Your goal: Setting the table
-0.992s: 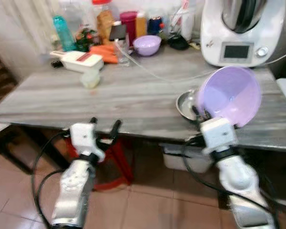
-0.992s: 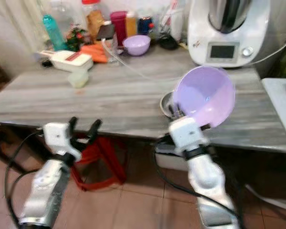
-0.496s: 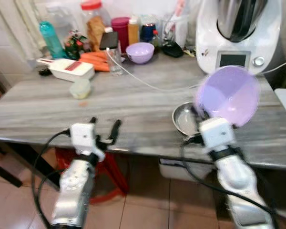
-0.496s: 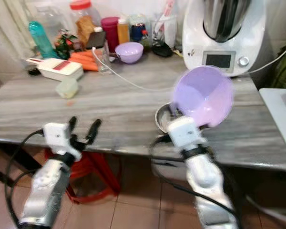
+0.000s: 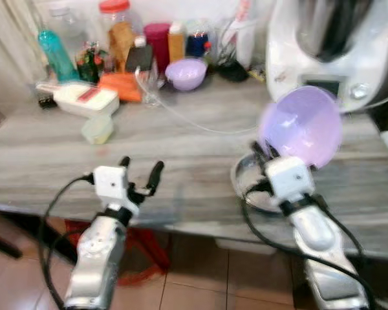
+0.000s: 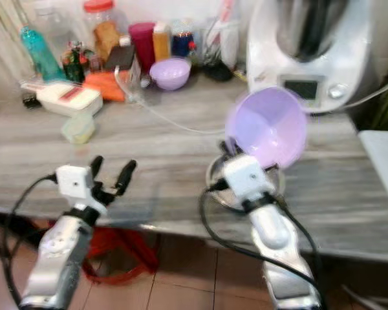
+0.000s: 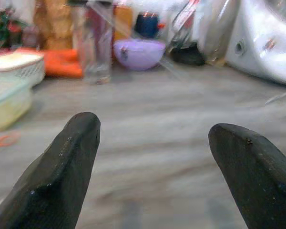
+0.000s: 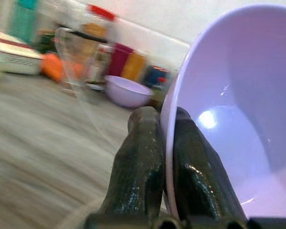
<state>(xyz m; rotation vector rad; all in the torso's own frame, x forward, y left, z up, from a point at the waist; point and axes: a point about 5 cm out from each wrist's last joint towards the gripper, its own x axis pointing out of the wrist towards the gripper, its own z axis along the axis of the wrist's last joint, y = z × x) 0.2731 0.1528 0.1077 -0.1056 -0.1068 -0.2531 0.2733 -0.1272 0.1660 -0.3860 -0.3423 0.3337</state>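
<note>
Right pincer (image 5: 266,154) is raised over the bench (image 5: 181,142), pinching the rim of a tilted lilac bowl (image 5: 302,126) (a metal bowl (image 5: 246,183) lies below). Left pincer (image 5: 140,169) is held spread.

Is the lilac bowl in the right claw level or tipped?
Tipped: lilac bowl stands on edge, opening toward the camera, rim pinched by the right claw.

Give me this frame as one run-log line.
right end effector: shut on lilac bowl rim, bowl tilted above steel bowl | left end effector: open, empty, at wooden table near edge | second lilac bowl: at back
</note>
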